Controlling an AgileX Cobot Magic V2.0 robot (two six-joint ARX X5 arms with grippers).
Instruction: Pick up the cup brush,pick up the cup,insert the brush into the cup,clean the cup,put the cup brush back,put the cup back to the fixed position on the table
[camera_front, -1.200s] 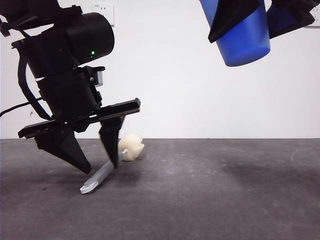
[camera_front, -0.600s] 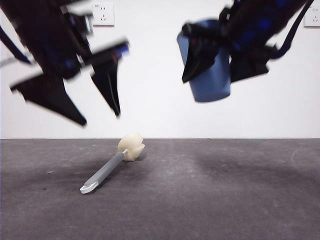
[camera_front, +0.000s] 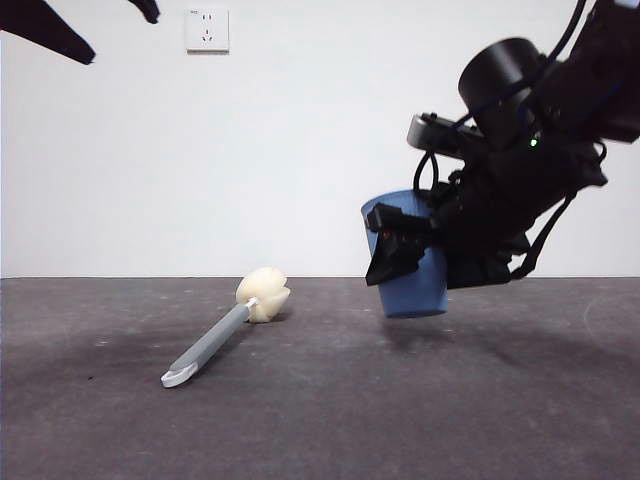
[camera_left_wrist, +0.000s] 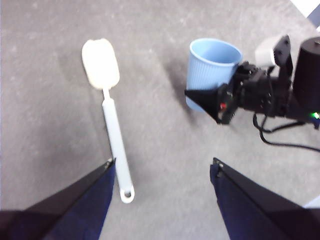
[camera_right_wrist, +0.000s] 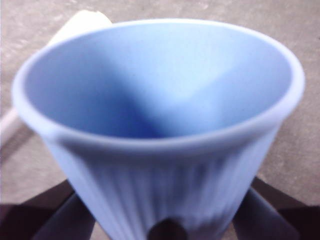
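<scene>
Cup: the cup (camera_front: 412, 262) is pinched in the right end effector (camera_front: 405, 258), upright and slightly tilted, its base just above or barely on the tabletop (camera_front: 420, 400); contact cannot be told.
Tabletop: dark grey, scuffed, carrying the brush; nothing else stands on it.
Right end effector: a second ago it held the cup high at the top of the front view; it has come down to tabletop height, jaws pressed against the ribbed wall.
Left end effector: (camera_left_wrist: 162, 172) a second ago its jaws straddled the brush handle; now it is lifted away, jaws spread and empty, seen as dark tips at the top corner.
Cup brush: the cup brush (camera_front: 228, 332) lies flat, sponge head toward the wall, well apart from the cup.
Meaning: brush looks returned; setting the cup down appears to be the step left.
Obstacles: none near the cup; a wall socket (camera_front: 207, 29) sits behind.
</scene>
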